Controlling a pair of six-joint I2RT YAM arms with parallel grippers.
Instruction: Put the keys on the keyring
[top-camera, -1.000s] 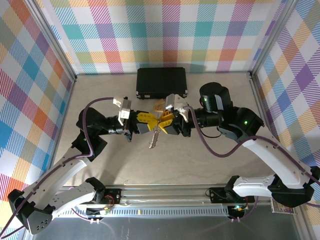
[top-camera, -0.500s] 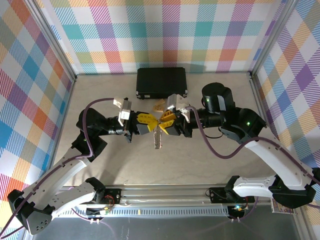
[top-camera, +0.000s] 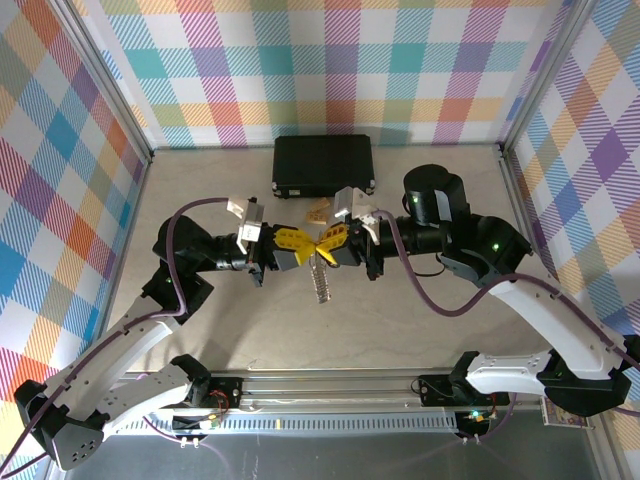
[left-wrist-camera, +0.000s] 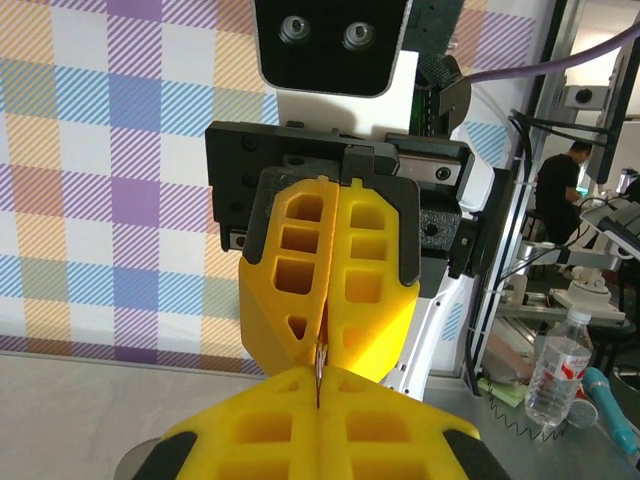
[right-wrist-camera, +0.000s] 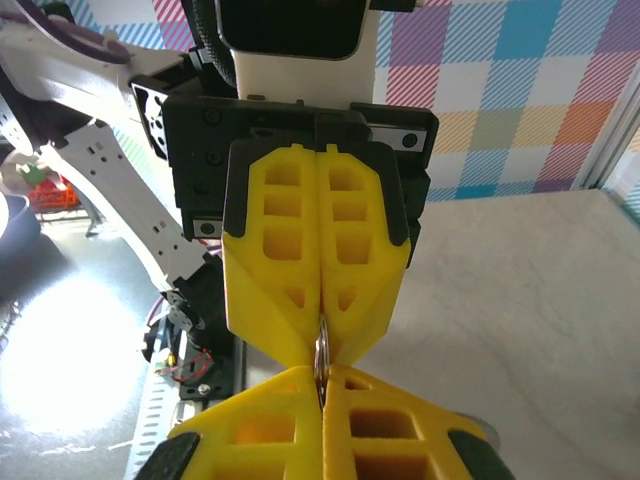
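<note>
The jaws of the left gripper (top-camera: 303, 248) and right gripper (top-camera: 328, 246) are both closed on the keyring (top-camera: 319, 281), so a slow, steady twist seems safest.

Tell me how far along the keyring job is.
Done: silver keyring is up off the table. In hand: left pincer and right pincer, both shut, pinch it tip to tip, toothed part hanging. Left: the threading itself, too hidden to judge.
</note>
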